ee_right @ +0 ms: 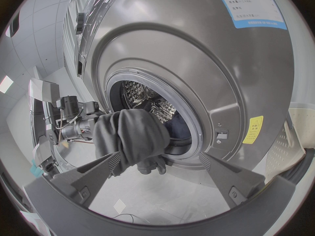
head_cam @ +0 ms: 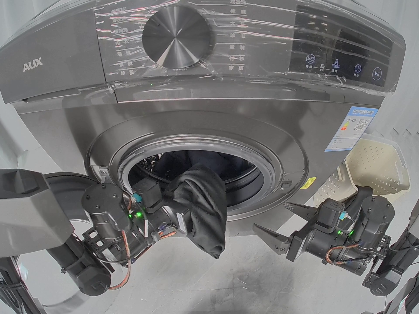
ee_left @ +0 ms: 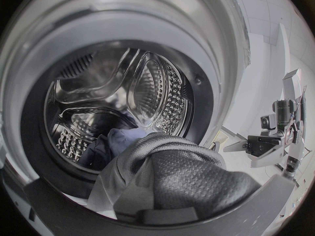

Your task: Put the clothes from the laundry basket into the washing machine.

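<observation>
The grey washing machine (head_cam: 218, 123) stands with its round opening (head_cam: 192, 171) uncovered. My left gripper (head_cam: 185, 216) is at the lower edge of that opening, shut on a dark grey garment (head_cam: 203, 206) that drapes over its fingers and hides them. Part of the cloth hangs down outside the rim. In the left wrist view the garment (ee_left: 183, 174) lies before the steel drum (ee_left: 141, 92), where blue clothes (ee_left: 113, 141) rest. My right gripper (head_cam: 279, 225) hangs open and empty, low and to the right of the opening, with its fingers (ee_right: 108, 164) spread wide.
A cream laundry basket (head_cam: 379, 166) stands to the right of the machine, behind my right arm; its perforated wall (ee_right: 290, 141) is close by in the right wrist view. The machine's open door (head_cam: 65, 188) swings out at the left. Pale floor (head_cam: 235, 280) lies below.
</observation>
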### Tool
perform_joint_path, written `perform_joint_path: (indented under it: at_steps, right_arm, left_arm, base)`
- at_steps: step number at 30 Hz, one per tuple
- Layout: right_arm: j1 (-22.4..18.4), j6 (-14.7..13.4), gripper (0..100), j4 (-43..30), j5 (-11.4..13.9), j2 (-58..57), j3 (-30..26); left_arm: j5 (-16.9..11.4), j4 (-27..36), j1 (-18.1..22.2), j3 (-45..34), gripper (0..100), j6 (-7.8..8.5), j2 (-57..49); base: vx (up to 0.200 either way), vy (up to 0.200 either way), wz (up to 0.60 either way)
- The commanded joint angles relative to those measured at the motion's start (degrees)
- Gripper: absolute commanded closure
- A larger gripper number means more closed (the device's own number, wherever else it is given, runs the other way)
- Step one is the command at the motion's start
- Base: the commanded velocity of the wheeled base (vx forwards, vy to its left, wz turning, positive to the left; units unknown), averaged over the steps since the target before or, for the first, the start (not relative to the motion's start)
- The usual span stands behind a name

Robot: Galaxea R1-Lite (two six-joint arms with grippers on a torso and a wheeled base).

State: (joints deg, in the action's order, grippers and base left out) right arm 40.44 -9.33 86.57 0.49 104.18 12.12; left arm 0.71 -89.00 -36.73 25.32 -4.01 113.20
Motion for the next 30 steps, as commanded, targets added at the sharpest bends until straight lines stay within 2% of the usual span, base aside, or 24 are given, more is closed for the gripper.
perform_joint_path:
  at_steps: [1,3,6,9,16,20,25,30]
  right_arm:
    - [0.78,-0.08,0,0.01,-0.05,-0.73,-0.25]
    - [0.78,-0.08,0,0.01,-0.05,-0.73,-0.16]
    - [1.49,-0.08,0,0.01,-0.05,-0.73,-0.25]
    - [1.49,-0.08,0,0.01,0.04,-0.73,-0.25]
    - [1.66,-0.17,0,0.01,0.04,-0.56,-0.34]
    - [1.75,-0.17,0,0.01,0.04,-0.38,-0.34]
    - [1.75,-0.25,0,0.01,0.04,0.15,-0.43]
    - [1.75,-0.25,0,0.09,0.22,0.67,-0.96]
  left_arm:
    - [-0.44,-0.03,-1.06,4.83,100,-1.7,6.77]
    - [-1.32,-0.03,-1.06,5.79,100,-3.46,9.05]
    - [-1.41,0.06,0.17,11.51,100,-3.9,14.15]
    - [-1.15,-0.03,2.28,19.33,100,-3.37,19.78]
    - [-0.71,1.46,2.89,32.86,100,-3.72,27.07]
    - [-0.44,3.05,4.83,40.86,100,-3.81,31.38]
    - [2.81,7.44,6.14,53.78,100,-3.72,35.77]
    - [4.39,13.42,7.46,64.94,100,-3.72,37.88]
  base:
    - [0.0,0.0,0.0]
    - [0.0,0.0,0.0]
    - [0.0,0.0,0.0]
    - [0.0,0.0,0.0]
    - [0.0,0.0,0.0]
    - [0.0,0.0,0.0]
    - [0.0,0.0,0.0]
    - [0.0,0.0,0.0]
